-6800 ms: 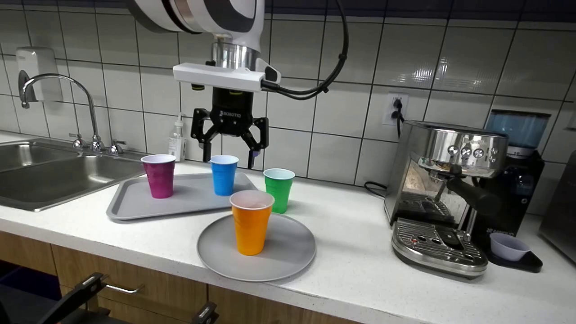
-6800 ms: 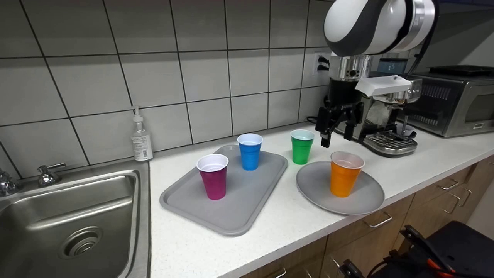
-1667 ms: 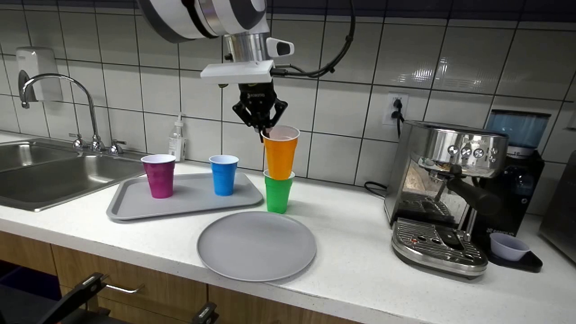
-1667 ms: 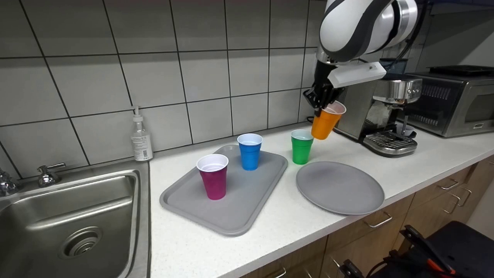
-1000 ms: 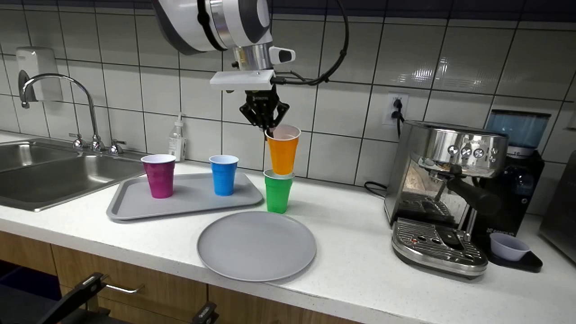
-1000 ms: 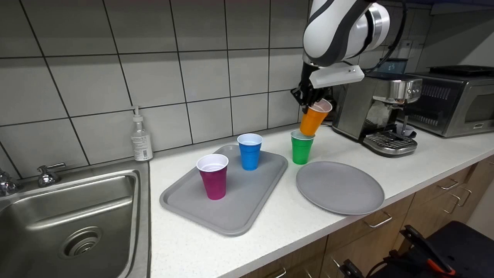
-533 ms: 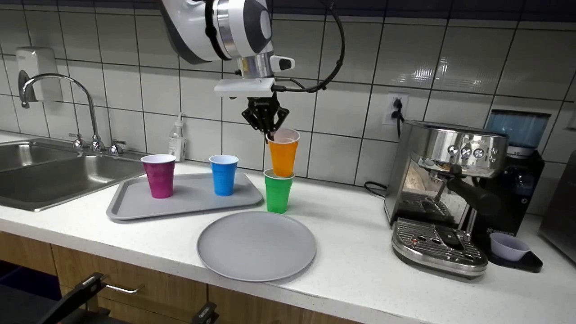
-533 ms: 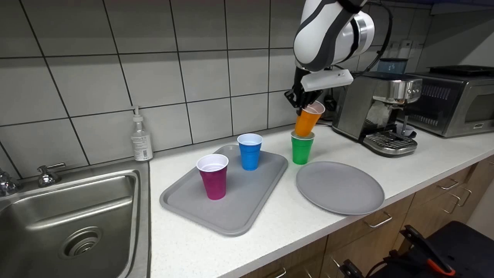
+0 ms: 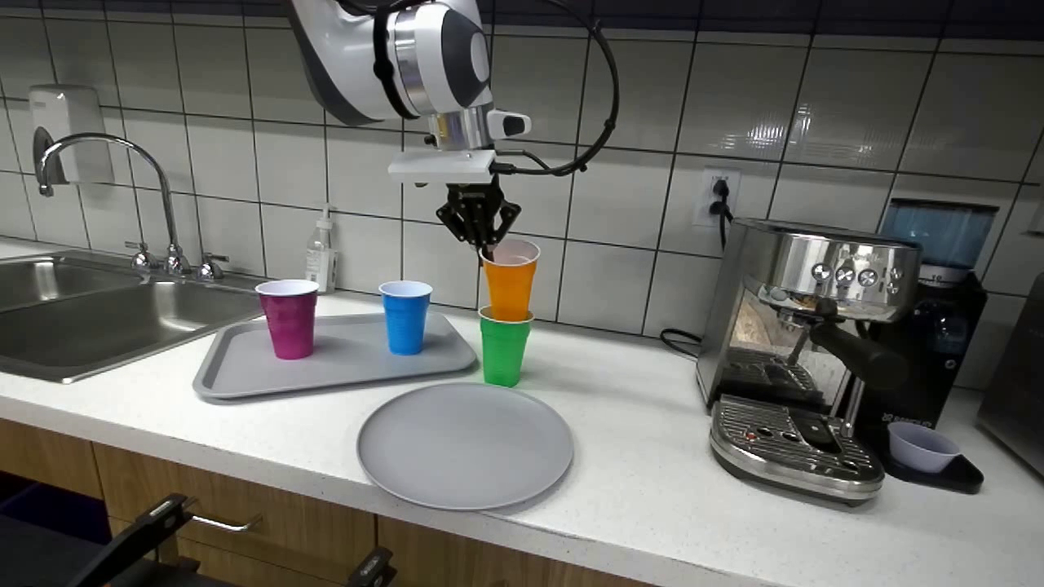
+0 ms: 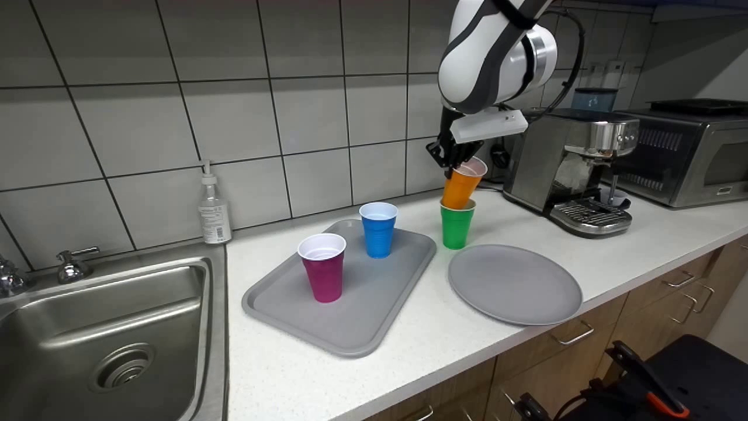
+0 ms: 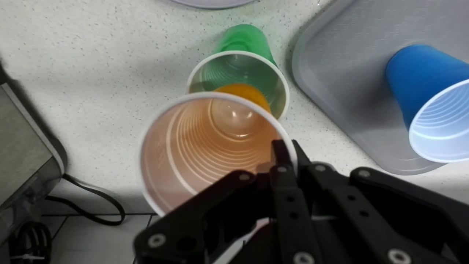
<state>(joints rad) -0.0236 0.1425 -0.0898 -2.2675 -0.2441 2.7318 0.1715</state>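
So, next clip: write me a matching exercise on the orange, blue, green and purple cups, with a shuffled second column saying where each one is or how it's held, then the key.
Column one
1. orange cup
2. blue cup
3. green cup
4. purple cup

Column two
A. on the tray, nearer the sink
B. on the counter, another cup at its mouth
C. pinched at the rim by the fingers
D. on the tray, farther from the sink

Pairs: 1-C, 2-D, 3-B, 4-A

Upr cup (image 9: 510,289) over lwr cup (image 9: 503,355), R of tray (image 9: 347,346).
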